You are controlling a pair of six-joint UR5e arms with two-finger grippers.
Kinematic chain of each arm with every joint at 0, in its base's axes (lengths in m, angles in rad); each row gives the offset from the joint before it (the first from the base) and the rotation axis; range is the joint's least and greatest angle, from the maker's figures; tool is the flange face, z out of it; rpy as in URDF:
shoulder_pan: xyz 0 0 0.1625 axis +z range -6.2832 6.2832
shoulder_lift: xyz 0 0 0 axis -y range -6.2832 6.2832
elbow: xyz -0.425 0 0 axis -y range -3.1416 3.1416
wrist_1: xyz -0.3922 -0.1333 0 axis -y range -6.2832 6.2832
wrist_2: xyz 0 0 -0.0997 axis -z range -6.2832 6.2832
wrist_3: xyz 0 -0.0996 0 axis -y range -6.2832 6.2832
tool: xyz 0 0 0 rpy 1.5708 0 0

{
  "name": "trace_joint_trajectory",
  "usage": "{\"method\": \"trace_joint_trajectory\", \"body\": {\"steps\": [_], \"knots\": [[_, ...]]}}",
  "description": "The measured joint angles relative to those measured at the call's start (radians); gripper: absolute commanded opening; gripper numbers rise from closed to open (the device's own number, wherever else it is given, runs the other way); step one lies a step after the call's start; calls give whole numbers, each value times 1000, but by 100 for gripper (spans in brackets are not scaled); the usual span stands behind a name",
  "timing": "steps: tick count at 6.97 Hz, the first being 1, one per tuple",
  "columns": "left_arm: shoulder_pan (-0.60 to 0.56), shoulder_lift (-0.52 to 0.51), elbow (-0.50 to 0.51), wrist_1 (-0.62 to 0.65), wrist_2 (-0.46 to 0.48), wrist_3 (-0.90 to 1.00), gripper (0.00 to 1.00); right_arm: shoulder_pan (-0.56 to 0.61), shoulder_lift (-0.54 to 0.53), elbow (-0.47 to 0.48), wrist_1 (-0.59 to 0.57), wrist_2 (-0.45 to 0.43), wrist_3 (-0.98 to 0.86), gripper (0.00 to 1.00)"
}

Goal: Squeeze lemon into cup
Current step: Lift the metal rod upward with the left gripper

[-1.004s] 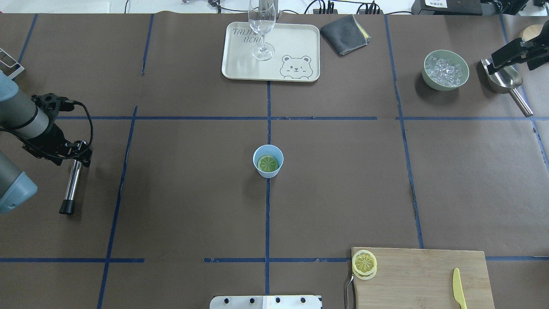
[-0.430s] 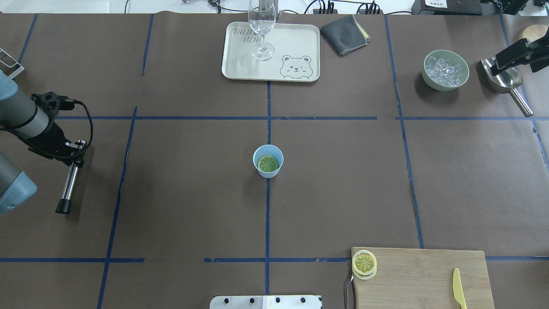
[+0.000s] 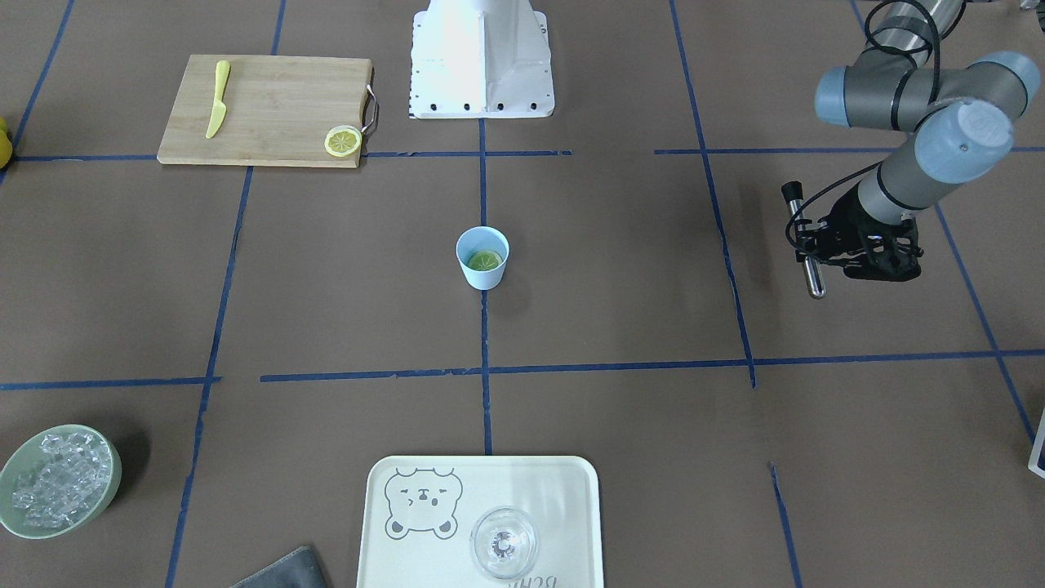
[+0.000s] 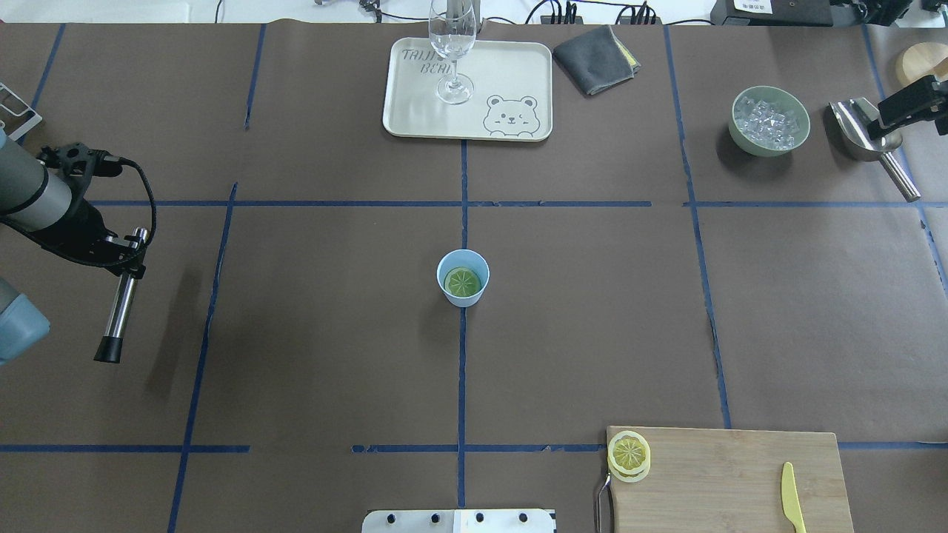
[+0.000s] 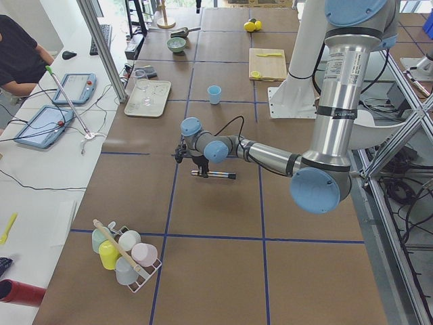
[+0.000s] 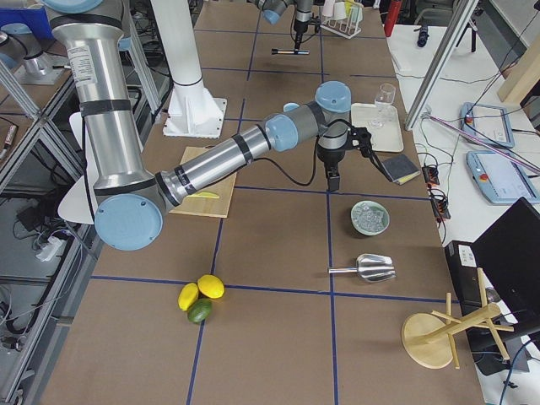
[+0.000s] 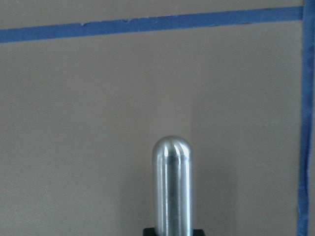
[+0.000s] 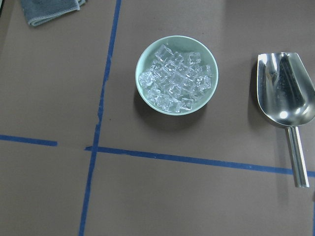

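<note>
Far left: the left arm is cut off by the frame edge. Left end effector [image 4: 127, 257] is clamped narrow on a steel rod [image 4: 120, 303], held off the bench [image 4: 318, 355]. The rod's long axis runs near-far, slightly slanted, black cap toward the robot. The wrist view shows only the rod's rounded end, fingers hidden.

Centre: cup [image 4: 464, 300] stands upright on the blue tape line, mouth up. Lemon [image 4: 463, 281] lies in the cup bottom, cut face up and roughly flat. It is round, so no long axis. Its rind is hidden by the cup wall and it looks greenish.

Behind: tray [image 4: 415, 129] with a wine glass [image 4: 453, 44], its top cropped.

Near right: cutting board [image 4: 726, 481], cropped below, carries two stacked spare slices [image 4: 629, 451], the lower mostly covered.

Far right: ice bowl [image 4: 744, 144] and scoop [image 4: 859, 141]. Right end effector [image 4: 892, 115] is above the scoop and cut by the edge; whether it is wide or narrow cannot be told.
</note>
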Motion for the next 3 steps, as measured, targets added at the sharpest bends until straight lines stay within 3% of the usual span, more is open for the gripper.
{"method": "trace_joint_trajectory", "body": {"steps": [1, 3], "knots": [[-20, -15, -49, 8, 87, 4, 0, 26, -38, 1, 0, 3, -47, 100], [-29, -76, -105, 13, 362, -5, 0, 82, -131, 7, 0, 9, -130, 100]]}}
